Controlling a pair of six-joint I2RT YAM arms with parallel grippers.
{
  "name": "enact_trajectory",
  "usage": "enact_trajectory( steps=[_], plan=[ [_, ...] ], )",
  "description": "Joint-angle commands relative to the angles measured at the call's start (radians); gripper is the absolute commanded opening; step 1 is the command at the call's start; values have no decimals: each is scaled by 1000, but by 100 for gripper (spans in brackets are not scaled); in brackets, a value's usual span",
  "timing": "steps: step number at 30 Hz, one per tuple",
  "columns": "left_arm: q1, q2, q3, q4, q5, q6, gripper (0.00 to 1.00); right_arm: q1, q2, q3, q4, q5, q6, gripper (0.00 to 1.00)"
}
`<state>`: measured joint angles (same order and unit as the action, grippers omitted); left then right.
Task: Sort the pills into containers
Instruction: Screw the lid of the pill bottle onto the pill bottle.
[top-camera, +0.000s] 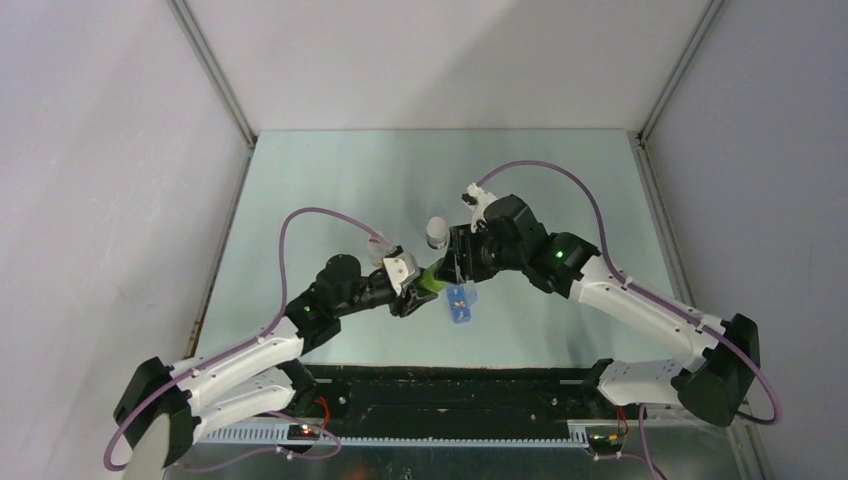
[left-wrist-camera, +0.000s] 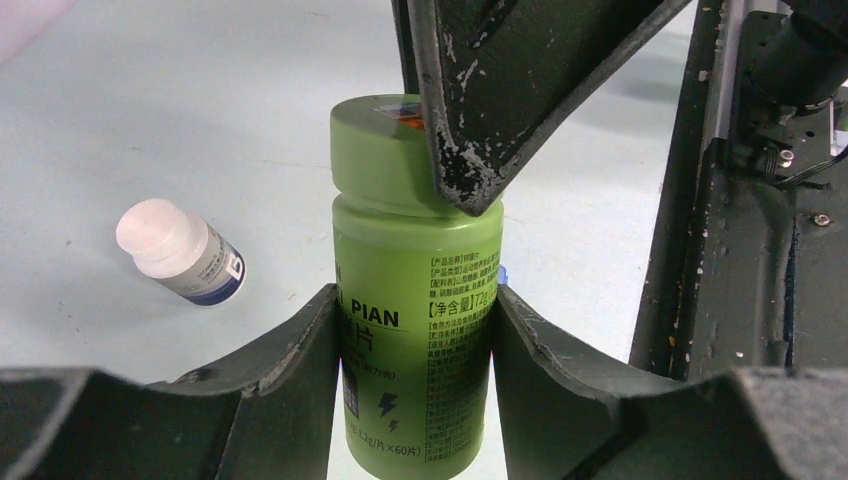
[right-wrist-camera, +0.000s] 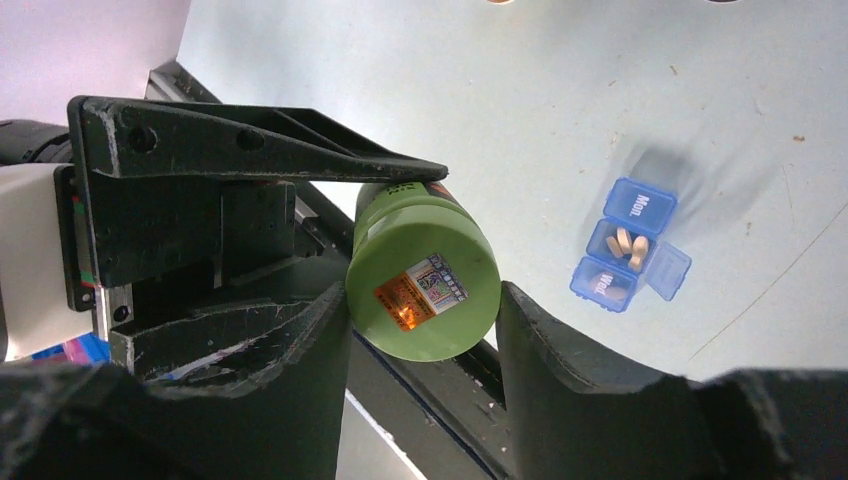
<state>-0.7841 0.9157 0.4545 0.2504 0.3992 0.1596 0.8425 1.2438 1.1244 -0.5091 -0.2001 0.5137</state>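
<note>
Pills (top-camera: 458, 296), top view: yellowish specks in the open pill box (top-camera: 464, 314), just beside the green bottle (top-camera: 432, 279).
Left gripper (left-wrist-camera: 412, 300), left wrist: clamped on the green bottle's body.
Right gripper (right-wrist-camera: 422, 292), right wrist: pinched the cap (right-wrist-camera: 420, 320), apparently squarely.
Risk: a jerked-free cap could have flung pills past the box.

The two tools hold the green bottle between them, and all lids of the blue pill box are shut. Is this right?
No. The left tool and right tool do hold the green bottle, but the blue pill box has its middle lid open, pills inside; the right wrist view shows it.
</note>
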Motion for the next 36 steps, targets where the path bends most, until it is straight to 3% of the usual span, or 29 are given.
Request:
enact_trajectory(
  steps=[1,9,18,30,36],
  plan=[
    [-9,-35,71,196,30,36,0,19,43,23,-69,88,52,33],
    [-9,-46,50,233,101,28,0,-9,29,27,-25,-164,-14,36],
    [-9,-78,41,257,182,-20,0,-29,-29,25,-31,-402,-264,37],
    [-8,-50,71,203,245,-17,0,-30,-40,25,-20,-511,-406,32],
    [-8,-48,67,188,220,-15,0,-10,-88,12,46,-390,-438,28]
  ],
)
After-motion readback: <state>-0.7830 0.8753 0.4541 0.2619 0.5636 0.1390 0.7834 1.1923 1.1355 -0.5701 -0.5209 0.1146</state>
